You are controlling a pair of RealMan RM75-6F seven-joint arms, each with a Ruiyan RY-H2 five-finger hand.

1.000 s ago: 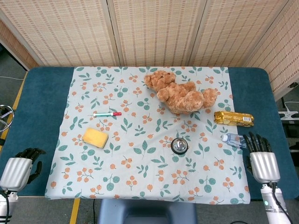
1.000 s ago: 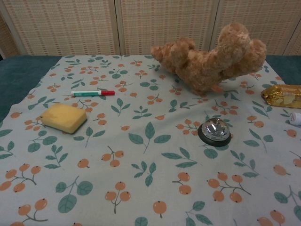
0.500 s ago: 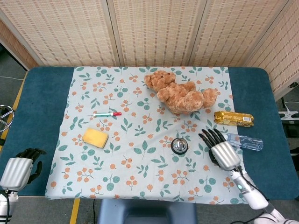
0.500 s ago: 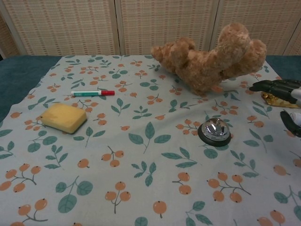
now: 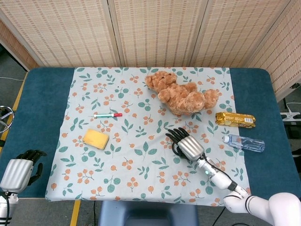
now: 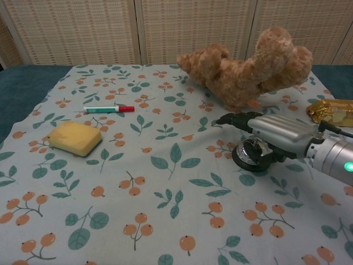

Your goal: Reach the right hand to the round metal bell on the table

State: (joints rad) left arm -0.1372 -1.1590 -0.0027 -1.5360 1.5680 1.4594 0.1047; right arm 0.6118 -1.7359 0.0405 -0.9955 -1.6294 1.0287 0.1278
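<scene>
The round metal bell (image 6: 251, 155) sits on the floral cloth right of centre, on a black base. My right hand (image 5: 189, 146) is stretched over it, palm down, with the dark fingers (image 6: 237, 118) spread and pointing past the bell to the left and slightly away from me. In the chest view the right hand (image 6: 281, 135) lies just above the dome; contact cannot be told. In the head view the hand hides nearly all of the bell. It holds nothing. My left hand (image 5: 19, 170) rests by the table's front left corner, empty, its fingers loosely bent.
A brown teddy bear (image 5: 183, 94) lies just behind the bell. A gold packet (image 5: 235, 119) and a clear water bottle (image 5: 243, 142) lie to the right. A yellow sponge (image 5: 96, 139) and a green-and-red pen (image 5: 108, 114) lie on the left half of the cloth.
My right hand has swept leftward from the table's right edge, past the bottle, to above the bell. The left hand has stayed still.
</scene>
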